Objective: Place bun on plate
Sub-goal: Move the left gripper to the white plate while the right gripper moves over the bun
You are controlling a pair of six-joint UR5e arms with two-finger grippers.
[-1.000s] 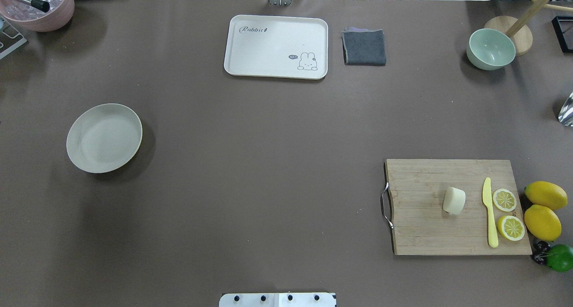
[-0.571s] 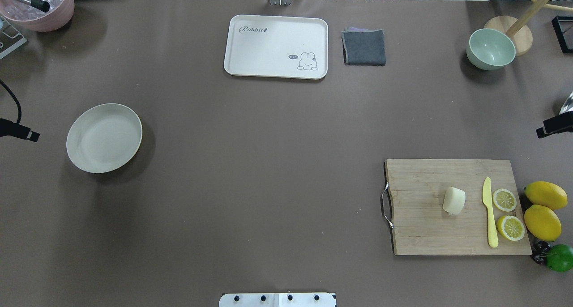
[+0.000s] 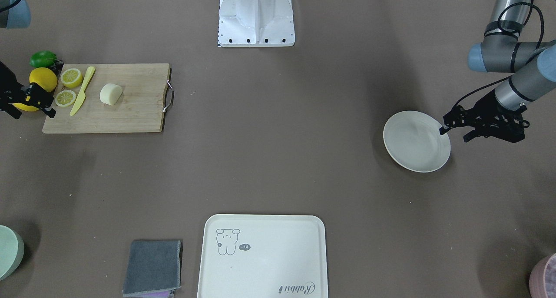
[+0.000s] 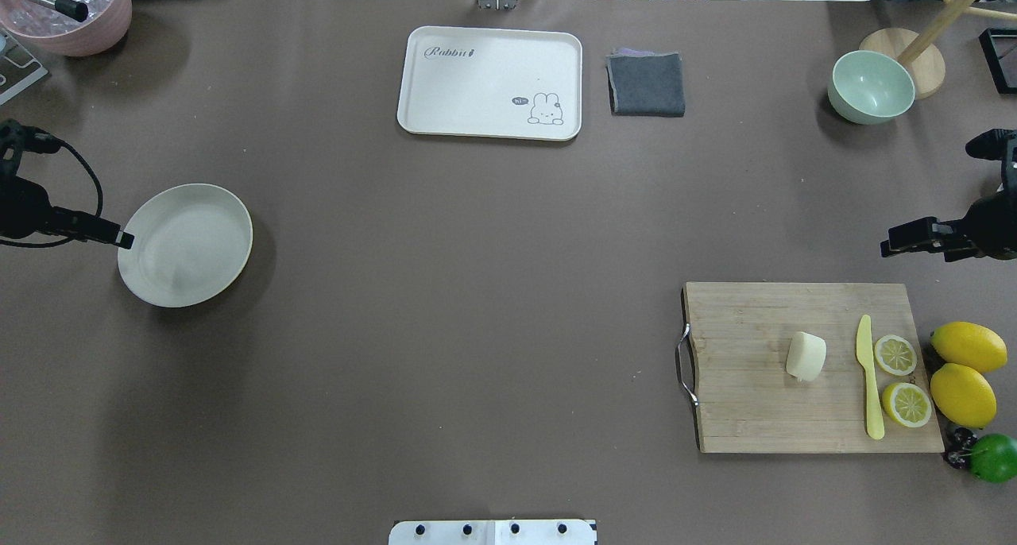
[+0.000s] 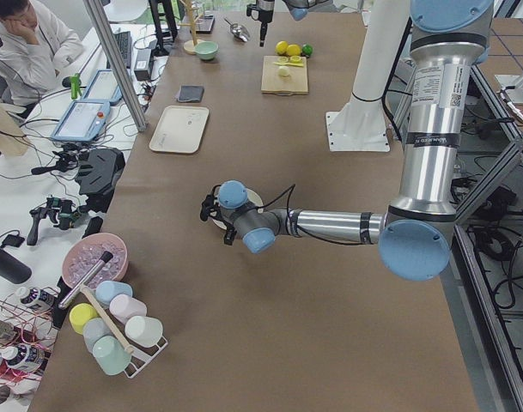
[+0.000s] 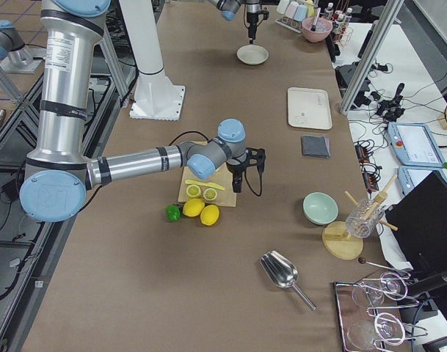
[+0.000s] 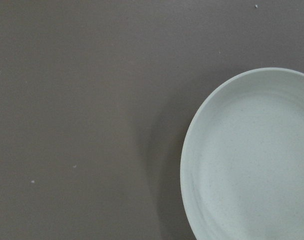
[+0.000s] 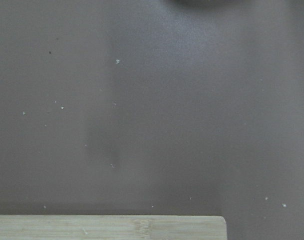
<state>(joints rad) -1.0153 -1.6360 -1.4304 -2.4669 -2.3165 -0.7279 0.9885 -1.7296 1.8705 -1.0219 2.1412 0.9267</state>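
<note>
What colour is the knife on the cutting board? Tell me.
Pale yellow all over. The knife shows best in the overhead exterior view.

Brown table (image 4: 477, 291) bears plate (image 4: 185, 245), tray (image 4: 477, 76), cloth (image 4: 647, 84), bowl (image 4: 871, 86), board (image 4: 747, 418), 2 lemons (image 4: 968, 346), perhaps a lime (image 4: 995, 457).

The left arm comes in low, forearm nearly level above the worktop, wrist bent so the left pincer (image 3: 454, 134) points down with its fingers spread. The right arm (little beyond its wrist shows from overhead) holds the right pincer (image 3: 34, 114) downward too, fingers apart.
</note>
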